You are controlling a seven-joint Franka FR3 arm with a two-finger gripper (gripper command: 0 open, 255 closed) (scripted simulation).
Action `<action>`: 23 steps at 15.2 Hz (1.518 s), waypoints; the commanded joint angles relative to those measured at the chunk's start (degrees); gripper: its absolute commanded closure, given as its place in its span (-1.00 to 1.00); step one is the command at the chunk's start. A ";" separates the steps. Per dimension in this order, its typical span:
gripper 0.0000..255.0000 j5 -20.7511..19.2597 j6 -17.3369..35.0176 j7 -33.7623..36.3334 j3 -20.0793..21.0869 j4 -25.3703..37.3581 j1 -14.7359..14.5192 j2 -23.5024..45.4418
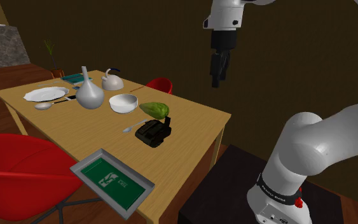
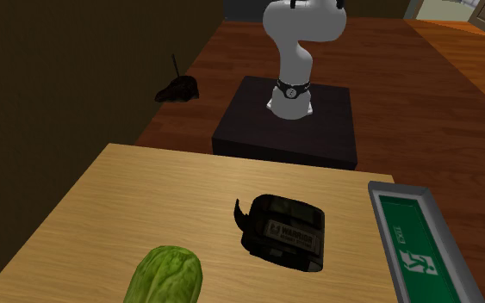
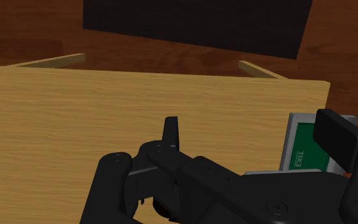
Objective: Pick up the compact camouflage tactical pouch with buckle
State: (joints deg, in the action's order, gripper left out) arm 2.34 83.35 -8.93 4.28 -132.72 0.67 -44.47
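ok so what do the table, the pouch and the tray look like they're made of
Table: wood, light matte finish; streaky grain runs across the top.
Pouch: black, probably fabric; soft rounded edges, a loose strap and a printed label, no weave visible.
Tray: grey rim, metal or plastic, can't tell; its floor is a flat green sign.
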 commanded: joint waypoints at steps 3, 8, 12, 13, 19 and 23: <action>-1.00 -0.31 3.65 -0.37 -0.37 -0.90 0.41 2.81; -1.00 -0.98 12.49 -1.20 -1.28 -1.78 1.39 10.90; -1.00 -1.41 19.04 -1.77 -1.98 -1.05 2.13 18.29; -1.00 -1.50 20.58 -1.91 -2.15 -0.66 2.30 20.24; -1.00 -1.84 28.77 -2.71 -3.16 3.26 3.22 32.51; -1.00 -1.83 33.06 -3.27 -3.76 7.38 3.78 41.04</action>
State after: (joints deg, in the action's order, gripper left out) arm 0.49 115.30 -12.08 0.66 -126.10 4.33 -5.29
